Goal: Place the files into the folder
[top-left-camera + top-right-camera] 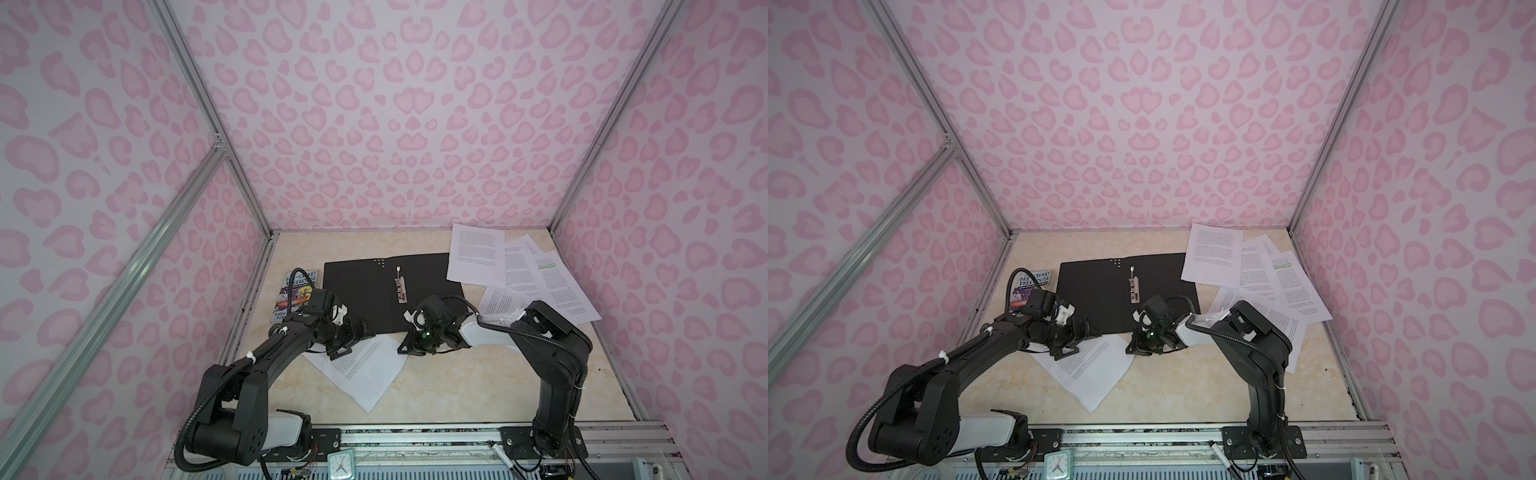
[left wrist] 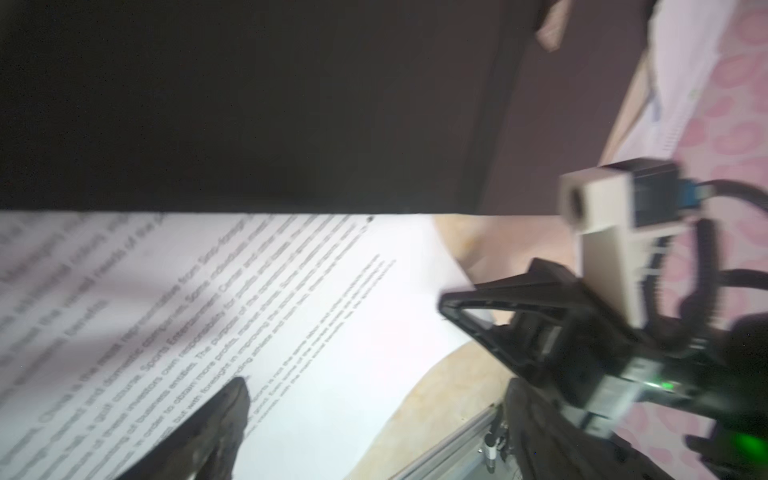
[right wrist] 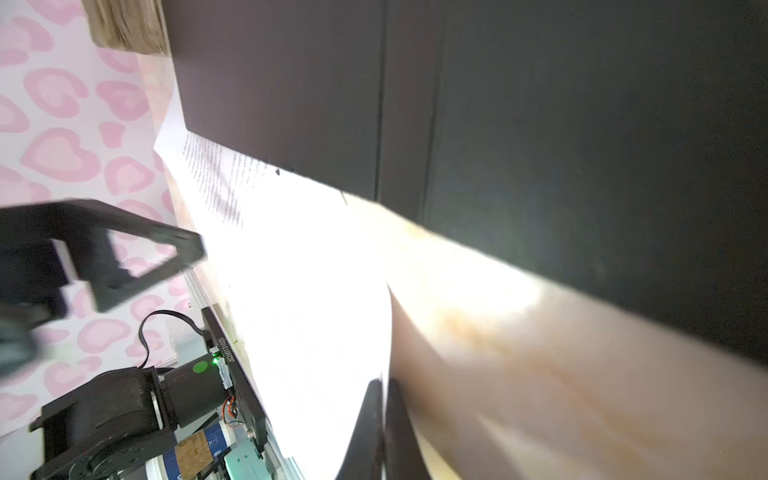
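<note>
right pincer [image 1: 405,349]: jaws together at the corner of the sheet [image 1: 361,374] that points toward the table's right edge. It looks clamped on the paper, but wrist-view glare hides the contact.
left pincer [image 1: 353,338]: jaws apart, low over the sheet's left part, holding nothing.
sheet: front-middle of the table [image 1: 457,382], far corner tucked under the folder's front edge.
folder [image 1: 361,286]: open flat, mid-table toward the back edge, clip [image 1: 401,286] by the spine.
files [image 1: 519,274]: the rest are fanned at the back right corner, one overlapping the folder's right edge.
risk 1: the sheet is trapped under the folder, so pulling the corner may drag the folder askew.
risk 2: a one-corner pinch on thin paper could slip out, crease or tear on the lift.
risk 3: if the left pincer presses down while the right pulls, the sheet tears.
risk 4: a drooping sheet may catch the folder edge or clip and fold over.
book [image 1: 297,291]: by the left edge, close to the left arm; a swing could knock it.
</note>
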You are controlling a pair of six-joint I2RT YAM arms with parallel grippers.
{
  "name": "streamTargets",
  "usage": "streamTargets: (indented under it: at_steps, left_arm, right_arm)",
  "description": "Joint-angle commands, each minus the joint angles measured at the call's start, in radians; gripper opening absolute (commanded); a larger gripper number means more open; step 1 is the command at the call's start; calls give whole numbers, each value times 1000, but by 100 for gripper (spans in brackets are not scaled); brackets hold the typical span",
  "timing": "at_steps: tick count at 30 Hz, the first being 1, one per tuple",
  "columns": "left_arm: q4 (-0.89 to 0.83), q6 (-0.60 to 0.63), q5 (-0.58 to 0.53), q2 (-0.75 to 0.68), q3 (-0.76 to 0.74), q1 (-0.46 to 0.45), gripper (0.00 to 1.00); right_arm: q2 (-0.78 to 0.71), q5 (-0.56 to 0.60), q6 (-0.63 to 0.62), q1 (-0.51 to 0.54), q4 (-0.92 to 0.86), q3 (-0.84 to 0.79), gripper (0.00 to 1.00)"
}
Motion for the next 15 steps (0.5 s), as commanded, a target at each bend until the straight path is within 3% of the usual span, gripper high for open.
streamTargets:
  at_steps: [1,9,15]
  left_arm:
    - [-86,48,47,-74,92,25,97]
    - [-254,126,-1,-166,236,86,97]
    - [-266,148,3,-181,235,96,97]
  right_arm:
    - [-70,41,27,10,-83,-25,0]
    - [-286,77,135,25,-121,-107,0]
    - [-466,159,78,12,-355,35,0]
